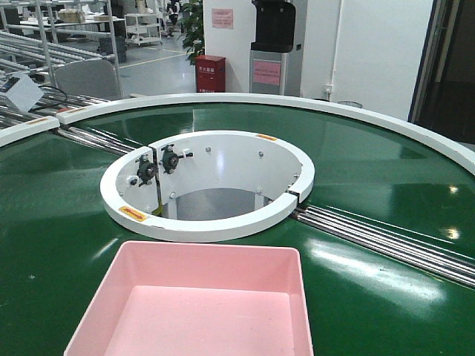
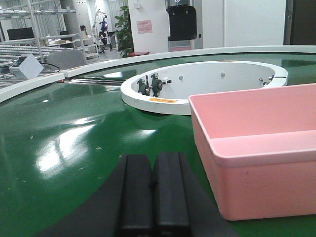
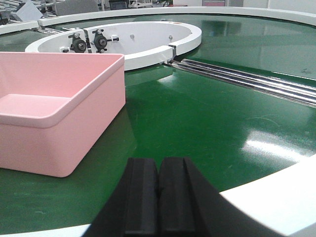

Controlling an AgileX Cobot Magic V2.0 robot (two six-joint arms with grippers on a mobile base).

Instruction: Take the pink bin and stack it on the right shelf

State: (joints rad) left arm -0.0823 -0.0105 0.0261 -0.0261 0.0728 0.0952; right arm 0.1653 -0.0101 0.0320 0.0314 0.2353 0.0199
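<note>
Pink bin (image 1: 208,315) sits upright on green belt (image 1: 371,178), close to the near edge and just in front of white ring (image 1: 215,226) at belt's centre. Nothing inside it. Left gripper (image 2: 152,165) is low over belt, just left of bin's near corner, not touching it; black pads pressed together, nothing btwn them. Right gripper (image 3: 159,170) is by belt's white rim (image 3: 276,202), right of bin & apart from it; pads closed flat too, nothing held. Metal rollers (image 1: 386,237) run from ring toward right side. Red box (image 1: 211,73) & black machine (image 1: 272,30) stand on floor beyond belt.
</note>
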